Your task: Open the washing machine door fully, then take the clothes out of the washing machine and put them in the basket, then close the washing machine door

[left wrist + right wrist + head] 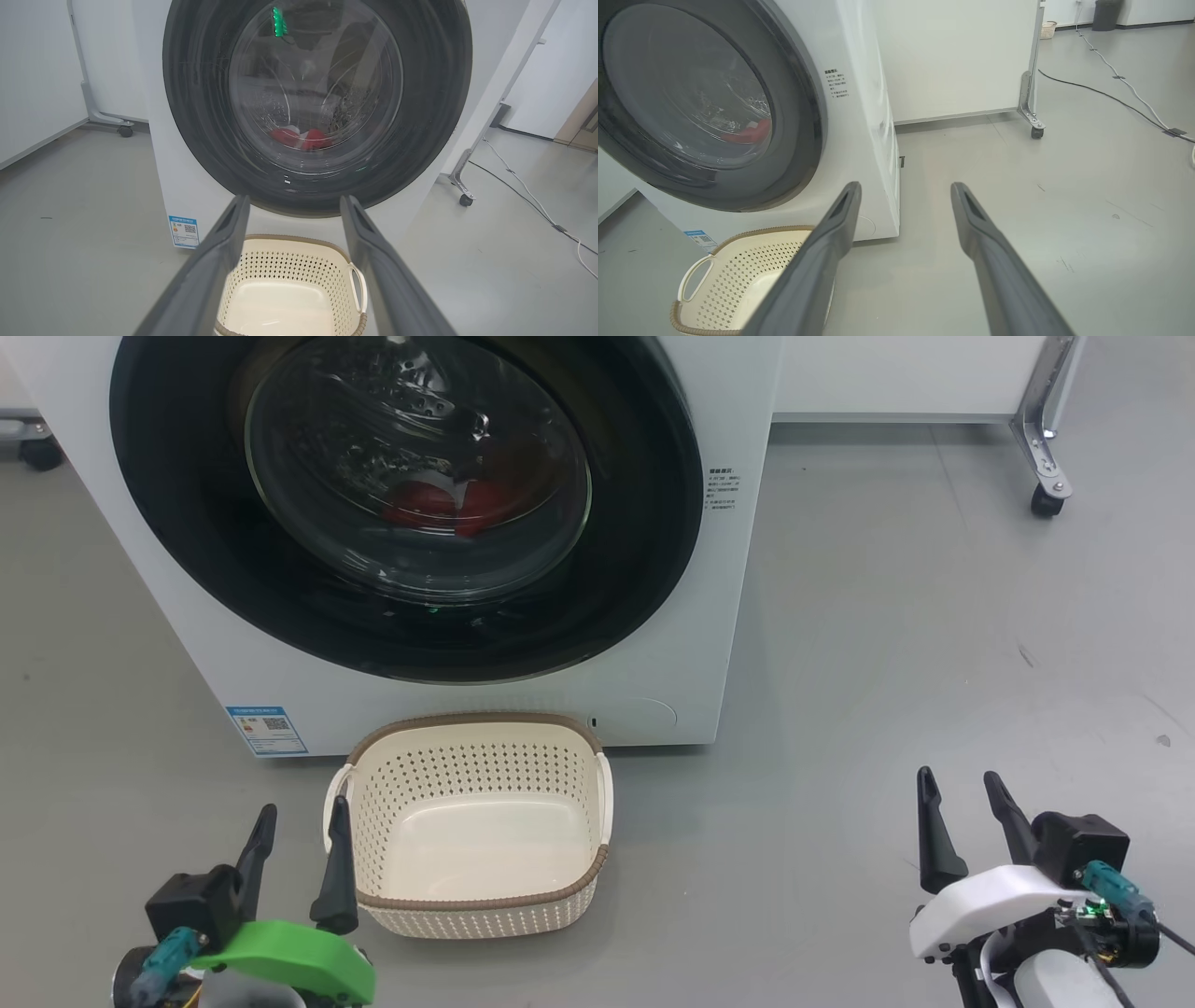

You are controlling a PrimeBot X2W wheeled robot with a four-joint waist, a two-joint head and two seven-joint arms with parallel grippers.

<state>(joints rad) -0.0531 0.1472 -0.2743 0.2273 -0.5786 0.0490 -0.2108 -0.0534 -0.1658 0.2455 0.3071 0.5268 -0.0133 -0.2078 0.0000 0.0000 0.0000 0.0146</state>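
The white washing machine (709, 616) fills the upper left of the head view, and its round black-ringed door (233, 588) sits flat against the front. Through the glass I see red clothes (439, 504) low in the drum, also red clothes (301, 138) in the left wrist view. An empty cream basket (476, 910) stands on the floor right before the machine. My left gripper (303, 817) is open beside the basket's left handle. My right gripper (962, 784) is open over bare floor, well right of the basket. Nothing is between either pair of fingers.
Grey floor surrounds the machine. A white panel on a metal leg with a caster (1046, 499) stands at the back right. Cables (1111, 88) run across the floor farther right. Another caster leg (124, 130) stands left of the machine.
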